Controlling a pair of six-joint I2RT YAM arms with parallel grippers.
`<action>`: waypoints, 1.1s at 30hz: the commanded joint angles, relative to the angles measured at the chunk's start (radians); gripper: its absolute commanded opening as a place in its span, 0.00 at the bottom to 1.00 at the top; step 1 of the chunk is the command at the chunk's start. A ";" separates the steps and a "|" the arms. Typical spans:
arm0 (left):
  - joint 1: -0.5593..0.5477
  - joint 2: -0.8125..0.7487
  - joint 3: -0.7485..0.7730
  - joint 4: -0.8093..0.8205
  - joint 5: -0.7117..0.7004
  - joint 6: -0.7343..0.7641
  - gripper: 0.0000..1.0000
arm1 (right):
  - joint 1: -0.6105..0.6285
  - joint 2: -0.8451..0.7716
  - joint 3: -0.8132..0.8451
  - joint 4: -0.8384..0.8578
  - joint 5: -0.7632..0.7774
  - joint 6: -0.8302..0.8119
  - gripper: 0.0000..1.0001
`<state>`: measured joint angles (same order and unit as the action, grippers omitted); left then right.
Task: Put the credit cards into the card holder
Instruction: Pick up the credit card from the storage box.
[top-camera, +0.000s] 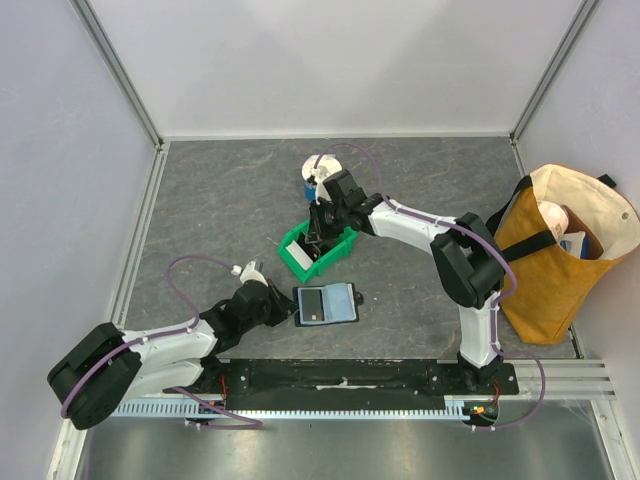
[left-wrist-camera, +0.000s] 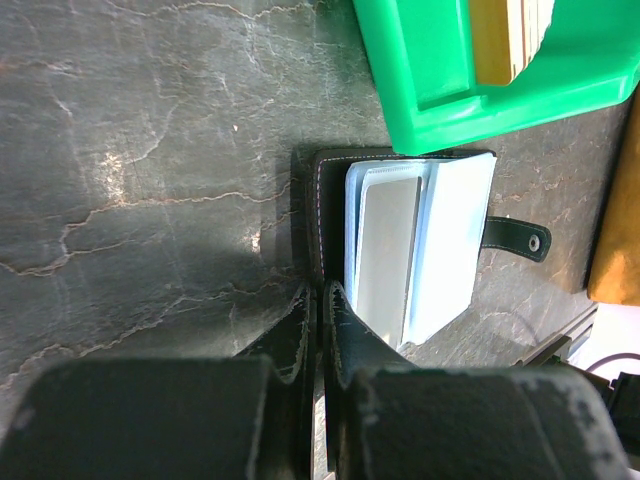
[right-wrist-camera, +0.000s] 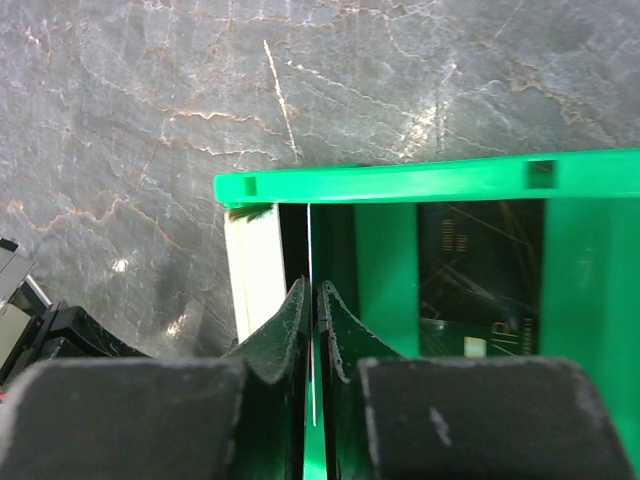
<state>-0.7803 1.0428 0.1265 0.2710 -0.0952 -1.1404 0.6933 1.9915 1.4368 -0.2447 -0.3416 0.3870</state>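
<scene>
Progress early: right claw (right-wrist-camera: 312, 296) pinches a white card (right-wrist-camera: 310, 232) inside green bin (right-wrist-camera: 400, 185), left claw (left-wrist-camera: 318, 300) clenched at open card holder's (left-wrist-camera: 455, 230) edge.

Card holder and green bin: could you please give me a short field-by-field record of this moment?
card holder: lying open, sleeves up
left gripper: shut on the card holder's edge
green bin: next to the card holder
right gripper: inside the green bin, shut on a pale card held edge-on
black card: lying in the green bin
</scene>
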 joint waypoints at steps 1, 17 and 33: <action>0.006 0.017 0.009 -0.033 -0.020 0.048 0.02 | -0.005 -0.046 0.013 0.004 0.030 -0.025 0.08; 0.006 0.036 0.016 -0.018 -0.011 0.051 0.02 | 0.074 0.000 0.039 -0.087 0.205 -0.118 0.09; 0.007 0.026 0.010 -0.018 -0.009 0.048 0.02 | 0.120 -0.003 0.066 -0.123 0.308 -0.169 0.03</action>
<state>-0.7799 1.0634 0.1329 0.2867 -0.0944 -1.1400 0.8078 1.9934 1.4456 -0.3599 -0.0872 0.2504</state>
